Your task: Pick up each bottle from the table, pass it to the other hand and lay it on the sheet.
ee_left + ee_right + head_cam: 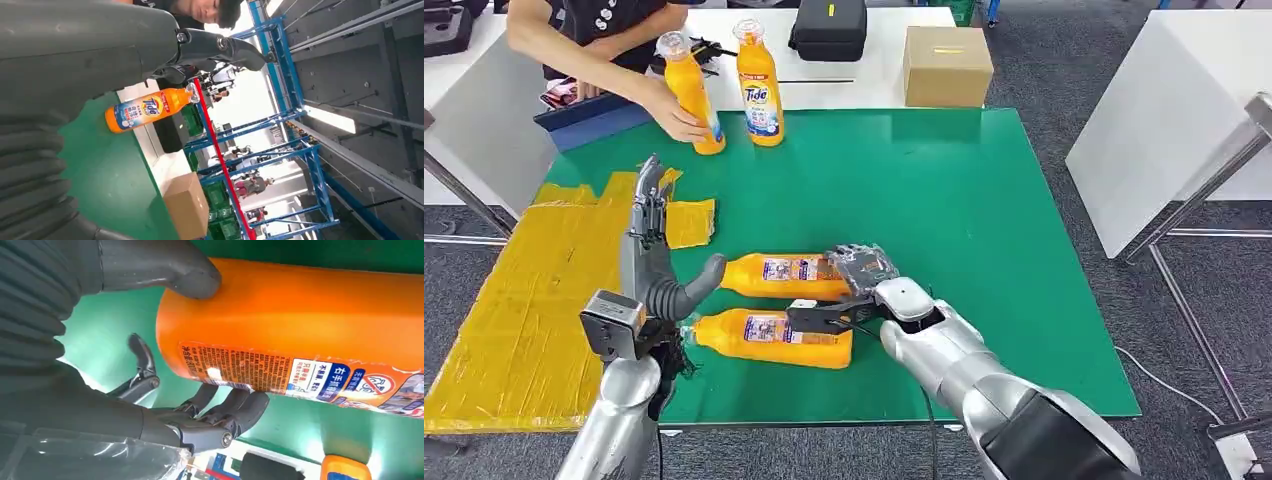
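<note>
Two orange detergent bottles lie on their sides near the front of the green table [944, 200]. My right hand [864, 285] grips the base of the farther lying bottle [779, 274]. In the right wrist view its thumb presses one side of this bottle [300, 320] and its fingers [235, 410] curl around the other side. The nearer lying bottle [769, 337] is beside the thumb. My left hand [650, 235] is open over the edge of the yellow sheet [534, 290], fingers stretched forward, thumb close to the held bottle's cap.
At the back left a person's hand holds an upright orange bottle [692, 95]; a second upright Tide bottle [759, 85] [145, 107] stands beside it. A cardboard box [947, 65] and a black case [829, 28] sit on the white table behind.
</note>
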